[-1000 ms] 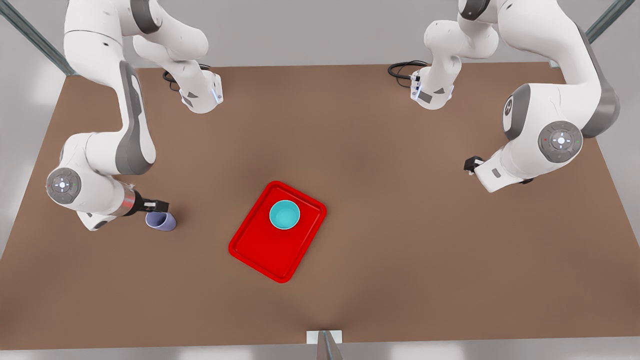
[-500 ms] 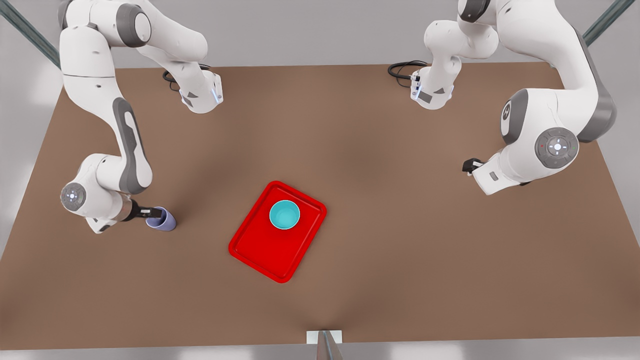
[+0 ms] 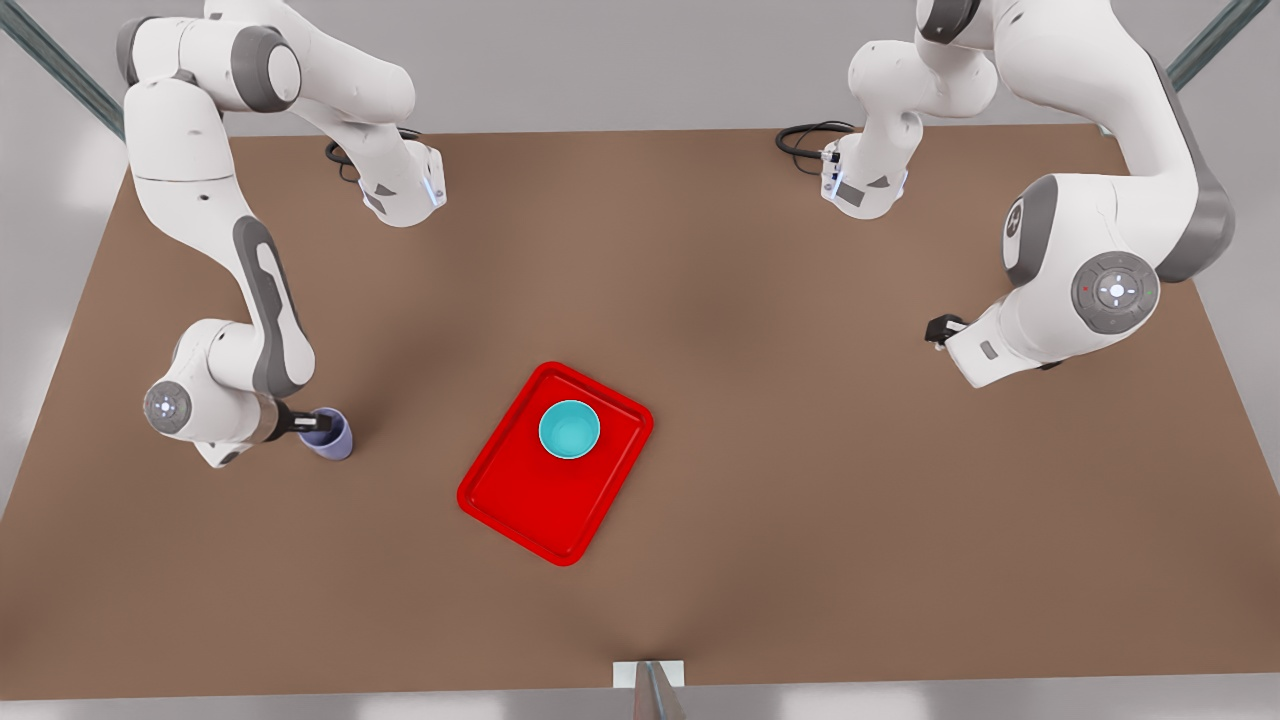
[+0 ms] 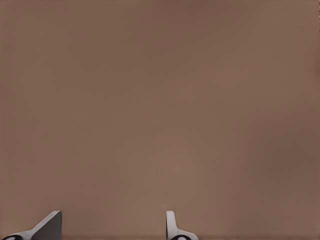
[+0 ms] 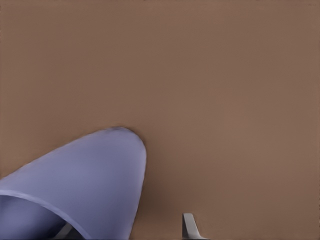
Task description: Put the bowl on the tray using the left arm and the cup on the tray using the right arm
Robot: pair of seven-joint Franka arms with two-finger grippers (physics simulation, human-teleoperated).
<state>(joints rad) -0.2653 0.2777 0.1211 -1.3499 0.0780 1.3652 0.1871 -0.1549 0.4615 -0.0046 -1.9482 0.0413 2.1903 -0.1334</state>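
Note:
The teal bowl (image 3: 569,429) stands on the red tray (image 3: 530,500), in its far half, near the table's middle. At the front view's left the lavender cup (image 3: 330,437) rests on the table, well apart from the tray. My right gripper (image 3: 316,426) is down at the cup's rim, open, one finger inside the cup (image 5: 90,180) and the other fingertip (image 5: 190,227) outside its wall. Over bare table at the front view's right, my left gripper (image 3: 941,330) waits open with nothing between its fingertips (image 4: 172,227).
Both arm bases (image 3: 400,190) stand at the table's far edge with black cables beside them. A small metal post (image 3: 650,685) sits at the near edge. Brown table (image 3: 800,500) lies bare between the cup and the tray.
The right arm has come down and moved in, bringing its gripper from above the cup onto its rim. The cup now looks slightly shifted. The left arm has barely shifted.

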